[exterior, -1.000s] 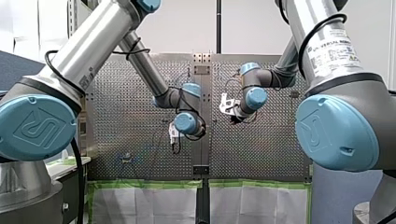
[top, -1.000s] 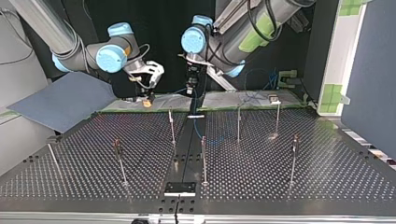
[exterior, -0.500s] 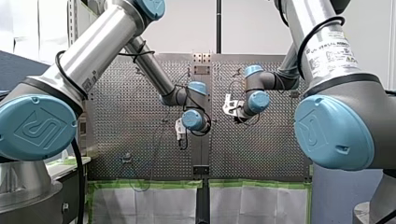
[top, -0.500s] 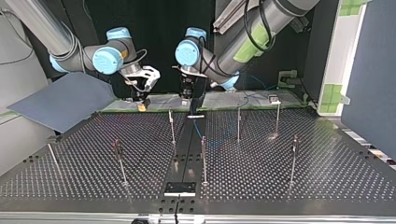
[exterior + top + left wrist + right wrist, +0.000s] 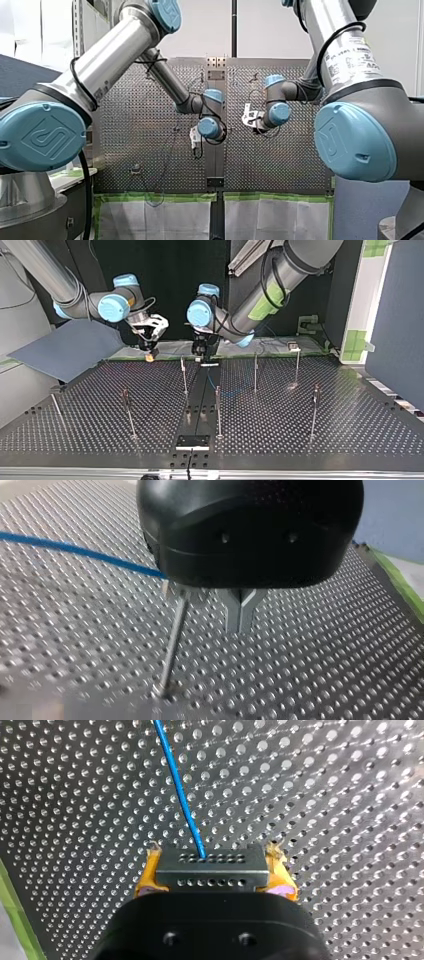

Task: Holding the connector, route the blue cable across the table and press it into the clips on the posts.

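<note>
In the top view my right arm enters at 10 o'clock, wrist bent down, and my right tool [image 5: 214, 872] points at the table [image 5: 310, 435]. Its yellow pads [image 5: 146, 879] clamp the grey connector [image 5: 210, 862], whose long axis lies across the fingers. The blue cable [image 5: 180, 790] leaves its middle and runs ahead toward about 11 o'clock. From 1 o'clock my left arm slants in. My left tool [image 5: 241, 615] seems pinched closed on nothing, with a post [image 5: 172, 640] just beside it at 9 o'clock and the cable meeting the post's top.
</note>
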Robot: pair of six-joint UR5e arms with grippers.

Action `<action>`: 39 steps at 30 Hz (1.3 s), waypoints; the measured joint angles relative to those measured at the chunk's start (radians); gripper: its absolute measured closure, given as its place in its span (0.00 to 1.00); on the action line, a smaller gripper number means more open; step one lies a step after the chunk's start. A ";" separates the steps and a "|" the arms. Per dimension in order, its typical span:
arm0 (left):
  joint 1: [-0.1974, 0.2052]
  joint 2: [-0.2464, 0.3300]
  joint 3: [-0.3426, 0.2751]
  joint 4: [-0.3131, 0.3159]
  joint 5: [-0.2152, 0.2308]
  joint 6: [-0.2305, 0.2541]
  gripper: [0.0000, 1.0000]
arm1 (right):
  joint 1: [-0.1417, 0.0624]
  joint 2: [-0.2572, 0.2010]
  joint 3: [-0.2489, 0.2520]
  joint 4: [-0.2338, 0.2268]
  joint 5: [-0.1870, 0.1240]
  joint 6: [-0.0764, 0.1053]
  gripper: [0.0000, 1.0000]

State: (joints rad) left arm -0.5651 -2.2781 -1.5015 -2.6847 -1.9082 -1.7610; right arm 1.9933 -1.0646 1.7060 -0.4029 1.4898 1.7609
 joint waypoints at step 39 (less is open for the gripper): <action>0.054 -0.019 0.131 -0.142 -0.016 0.065 0.00 | -0.059 0.019 -0.064 -0.006 -0.041 -0.001 1.00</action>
State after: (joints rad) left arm -0.5115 -2.2971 -1.3710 -2.8262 -1.9244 -1.6964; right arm 1.9344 -1.0453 1.6423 -0.4091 1.4487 1.7599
